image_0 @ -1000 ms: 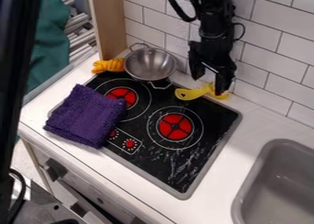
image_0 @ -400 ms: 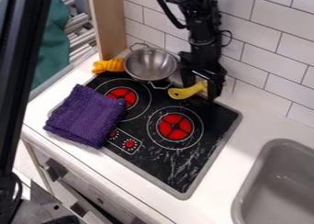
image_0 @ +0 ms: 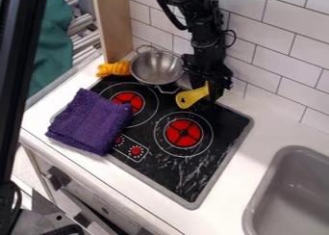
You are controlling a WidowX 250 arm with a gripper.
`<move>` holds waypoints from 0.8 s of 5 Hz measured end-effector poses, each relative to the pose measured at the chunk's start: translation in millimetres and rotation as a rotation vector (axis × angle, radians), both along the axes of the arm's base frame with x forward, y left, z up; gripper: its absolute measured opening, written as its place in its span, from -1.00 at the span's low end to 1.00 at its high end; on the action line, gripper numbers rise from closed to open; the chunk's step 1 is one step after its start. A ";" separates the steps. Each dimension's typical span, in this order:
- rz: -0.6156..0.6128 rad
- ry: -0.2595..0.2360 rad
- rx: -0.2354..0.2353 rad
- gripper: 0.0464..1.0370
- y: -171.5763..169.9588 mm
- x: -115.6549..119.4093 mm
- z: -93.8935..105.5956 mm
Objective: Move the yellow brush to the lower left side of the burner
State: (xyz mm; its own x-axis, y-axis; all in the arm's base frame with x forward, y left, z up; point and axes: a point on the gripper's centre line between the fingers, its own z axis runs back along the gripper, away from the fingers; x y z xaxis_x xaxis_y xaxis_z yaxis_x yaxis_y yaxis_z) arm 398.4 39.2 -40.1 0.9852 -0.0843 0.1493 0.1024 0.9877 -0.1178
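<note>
My gripper [image_0: 209, 93] hangs over the back edge of the black stove top, near the tiled wall. It is shut on the yellow brush [image_0: 191, 97], whose flat end with a small hole sticks out to the left of the fingers. The far end of the brush is hidden behind the gripper. Two red burners [image_0: 183, 133] with white rings lie on the stove top, one in front of the gripper and one further left.
A metal pot [image_0: 157, 67] stands at the back left of the stove, beside an orange cloth bundle [image_0: 114, 69]. A folded purple towel [image_0: 90, 121] covers the stove's left part. The grey sink [image_0: 295, 190] is at the lower right.
The gripper has moved left along the back of the stove and has turned. The yellow brush has shifted left with it and now tilts more steeply.
</note>
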 end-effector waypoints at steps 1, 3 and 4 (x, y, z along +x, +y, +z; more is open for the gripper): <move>-0.002 -0.013 -0.007 -0.28 1.7 -2.1 0.5; -0.135 -0.177 -0.015 -0.54 -10.7 -20.2 50.8; -0.231 -0.369 -0.047 -0.54 -19.2 -41.2 105.0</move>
State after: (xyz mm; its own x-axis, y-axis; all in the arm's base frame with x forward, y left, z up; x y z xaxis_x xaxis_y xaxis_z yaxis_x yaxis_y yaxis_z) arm 357.2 19.9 64.9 0.8213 -0.2809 0.4965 0.3639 0.9283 -0.0767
